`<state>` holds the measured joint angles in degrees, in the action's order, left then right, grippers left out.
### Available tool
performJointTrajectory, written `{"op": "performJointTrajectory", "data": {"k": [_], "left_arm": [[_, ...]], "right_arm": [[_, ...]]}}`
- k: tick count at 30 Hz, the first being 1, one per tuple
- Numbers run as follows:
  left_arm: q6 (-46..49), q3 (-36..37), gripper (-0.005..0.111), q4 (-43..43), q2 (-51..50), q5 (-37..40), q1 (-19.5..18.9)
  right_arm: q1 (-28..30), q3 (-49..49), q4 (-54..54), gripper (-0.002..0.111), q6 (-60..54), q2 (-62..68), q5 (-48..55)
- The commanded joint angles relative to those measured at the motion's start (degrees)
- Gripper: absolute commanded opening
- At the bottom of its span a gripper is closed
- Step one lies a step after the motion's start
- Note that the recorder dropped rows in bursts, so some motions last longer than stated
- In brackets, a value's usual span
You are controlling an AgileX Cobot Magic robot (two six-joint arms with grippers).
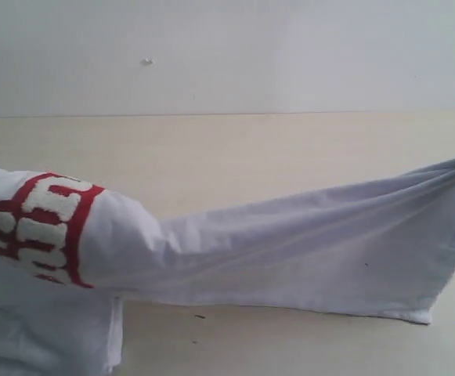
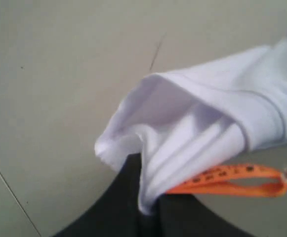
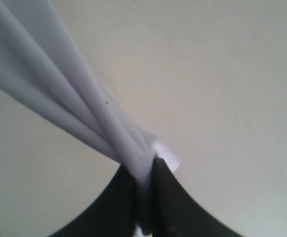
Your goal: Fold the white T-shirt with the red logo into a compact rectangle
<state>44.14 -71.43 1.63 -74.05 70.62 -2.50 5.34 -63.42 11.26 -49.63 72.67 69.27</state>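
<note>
Both pinching wrinkled white T-shirt, left fingers, right fingers, fuzzy red logo

Table: pale beige top is spanning the full exterior view and meeting the wall along a straight line. The wall is showing a small pale mark left of centre. A dark speck is lying on the table near the front. Thin dark lines are crossing the surface in the left wrist view.
</note>
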Motion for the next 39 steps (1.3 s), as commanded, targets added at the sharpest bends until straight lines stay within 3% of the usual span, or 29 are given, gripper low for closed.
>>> {"op": "performJointTrajectory", "data": {"k": [1,16,19,21,22,26,28,35,39], "left_arm": [[0.89,0.28,0.000,-5.73,-9.48,-7.54,-0.12],[3.62,0.28,0.002,-7.91,-37.39,-58.84,-0.12],[3.62,0.28,0.027,-8.03,-41.19,-68.14,-0.25],[3.81,0.17,0.052,-8.03,-42.70,-71.92,-0.25],[3.81,0.17,0.066,-8.25,-43.41,-74.41,-0.25],[3.66,0.17,0.077,-8.25,-43.93,-75.74,-0.25],[3.66,0.17,0.077,-8.25,-43.81,-75.23,-0.25],[2.76,0.17,0.077,-7.74,-43.20,-77.29,-0.25],[-1.79,0.17,0.077,-7.19,-43.30,-78.41,-0.25]], "right_arm": [[-0.05,0.16,-4.28,0.000,-1.25,9.34,-11.56],[-0.05,0.16,-4.59,0.000,-19.39,38.39,-68.73],[-0.05,0.16,-4.59,0.009,-19.49,41.85,-77.35],[-0.05,0.16,-4.59,0.024,-19.49,42.83,-80.48],[-0.05,0.16,-4.59,0.037,-19.49,43.09,-81.90],[-0.05,0.16,-3.63,0.068,-19.21,43.21,-84.44],[-0.05,0.16,-3.24,0.074,-19.09,43.21,-84.68],[-0.05,0.16,-1.89,0.075,-19.23,43.21,-84.04],[-0.05,0.00,8.58,0.075,-19.11,43.21,-84.15]]}}
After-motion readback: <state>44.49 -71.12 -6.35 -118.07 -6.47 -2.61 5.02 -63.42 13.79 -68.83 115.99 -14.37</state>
